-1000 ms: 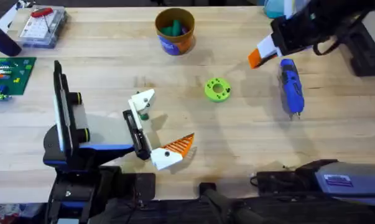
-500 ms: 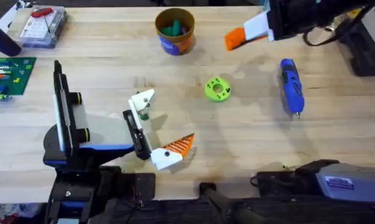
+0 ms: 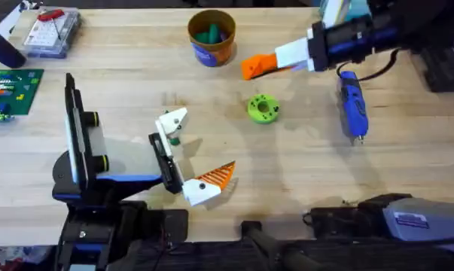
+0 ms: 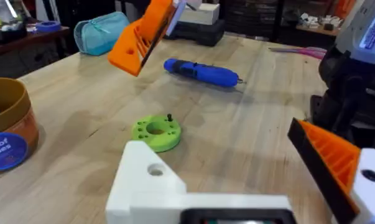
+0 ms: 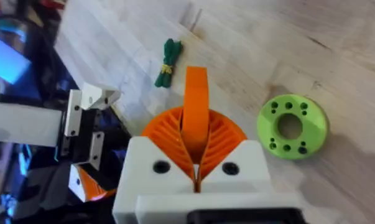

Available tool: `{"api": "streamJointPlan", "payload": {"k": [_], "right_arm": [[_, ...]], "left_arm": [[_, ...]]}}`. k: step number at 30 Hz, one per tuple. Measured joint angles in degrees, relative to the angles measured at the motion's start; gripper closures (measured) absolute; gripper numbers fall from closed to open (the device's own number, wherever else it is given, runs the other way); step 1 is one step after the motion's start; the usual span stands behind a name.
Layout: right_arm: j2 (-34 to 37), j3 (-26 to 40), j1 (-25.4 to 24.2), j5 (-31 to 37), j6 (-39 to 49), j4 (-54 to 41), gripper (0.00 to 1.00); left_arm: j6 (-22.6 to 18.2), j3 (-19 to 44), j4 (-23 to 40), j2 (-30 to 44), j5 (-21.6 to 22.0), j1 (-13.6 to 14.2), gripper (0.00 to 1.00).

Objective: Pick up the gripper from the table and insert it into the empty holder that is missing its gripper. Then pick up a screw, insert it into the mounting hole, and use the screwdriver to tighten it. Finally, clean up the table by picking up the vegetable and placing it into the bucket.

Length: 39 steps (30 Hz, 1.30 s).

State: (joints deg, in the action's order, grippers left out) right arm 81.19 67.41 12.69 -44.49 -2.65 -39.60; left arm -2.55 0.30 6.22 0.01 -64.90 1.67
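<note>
I have the right pincer [image 3: 266, 63] clamped on the gripper [image 5: 196, 87], carried in the air clear of the table [image 3: 121, 53]. The vegetable [image 3: 263, 108] lies on the table well beyond the fingertips, by the holder. The holder [image 3: 171, 123] waits well beyond them on the left arm, and the bucket [image 3: 211, 36] sits off to the far side.

My worry is the grip. The part is pinched between ribbed pads [image 5: 165, 134] along a narrow edge, so it could pivot or slide as I swing it across and then meet the holder crooked and jam. Dropping too soon could clip the vegetable. Coming in wide could knock the left pincer's [image 3: 187, 154] remaining finger [image 3: 208, 183], which stands apart from the holder.

The gripper's long axis runs in line with my fingers. Its orange end pokes out past the pads towards the left arm. I cannot see where its white base lies.
</note>
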Motion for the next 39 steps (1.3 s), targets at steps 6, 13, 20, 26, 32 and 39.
{"api": "streamJointPlan", "payload": {"k": [6,13,20,26,32,39], "right_arm": [[-0.1,-9.5,-4.4,-9.8,-5.7,15.1,0.99],[0.6,-19.6,-5.1,-20.1,-19.7,42.4,0.99],[3.6,-26.0,-5.1,-27.7,-39.7,74.2,0.99],[10.6,-27.6,-5.1,-34.0,-59.5,99.8,0.991],[17.3,-27.8,-5.0,-39.1,-72.9,109.3,0.991],[20.4,-27.9,-1.4,-40.9,-76.8,109.7,0.991]], "left_arm": [[0.0,0.0,0.0,0.0,0.0,0.0,0.012],[0.0,0.0,0.0,0.0,0.0,0.0,0.014],[0.0,0.0,0.0,0.0,0.0,0.0,0.015],[0.0,0.0,0.0,0.0,0.0,0.0,0.014],[0.0,0.0,0.0,0.0,0.0,0.0,0.013],[0.0,0.0,0.0,0.0,0.0,0.0,0.013]]}}
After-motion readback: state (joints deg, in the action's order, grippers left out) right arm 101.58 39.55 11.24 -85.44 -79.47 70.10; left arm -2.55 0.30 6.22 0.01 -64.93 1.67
